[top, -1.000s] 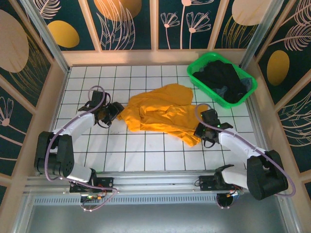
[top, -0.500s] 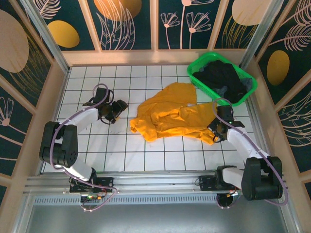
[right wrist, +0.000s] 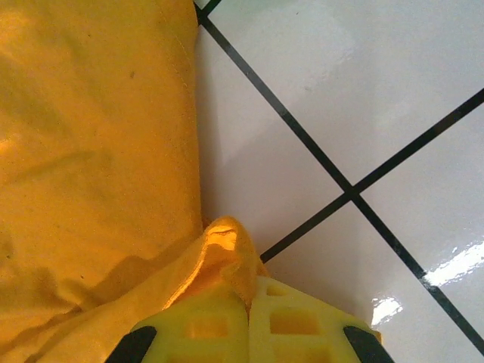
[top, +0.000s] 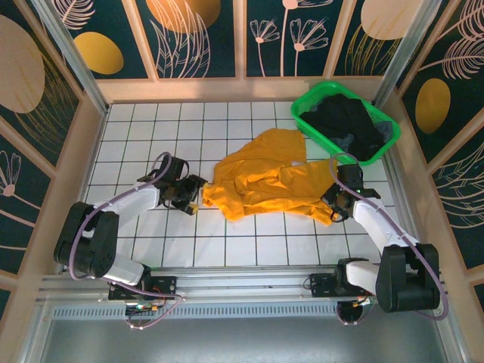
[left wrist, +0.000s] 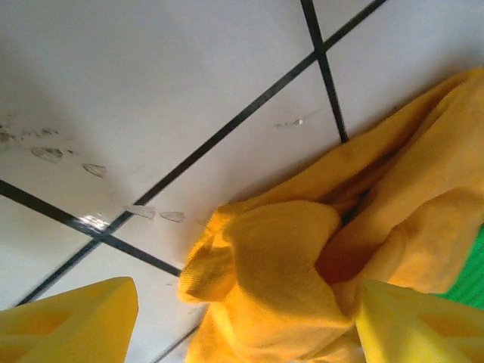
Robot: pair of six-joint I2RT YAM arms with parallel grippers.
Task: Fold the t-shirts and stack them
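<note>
A crumpled mustard t-shirt (top: pixel 261 181) lay mid counter (top: pixel 151 128), its long axis running 9 to 3 o'clock, a flap reaching toward 1; which way the collar pointed was unclear. Soft, light and limp, it would likely sag and bunch, so opposite edges seemed the best holds. The left hand (top: pixel 193 198) was spread at its 9 o'clock edge; the right hand (top: pixel 337 206) pinched the 3 o'clock edge.

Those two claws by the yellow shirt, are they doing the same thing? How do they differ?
The left gripper is open, its fingers spread either side of a bunched corner of the yellow shirt. The right gripper is shut, pinching a fold of it. The left gripper sits at the shirt's left end, the right gripper at its right end. Both have yellow fingers and are low over the tiled table.
</note>
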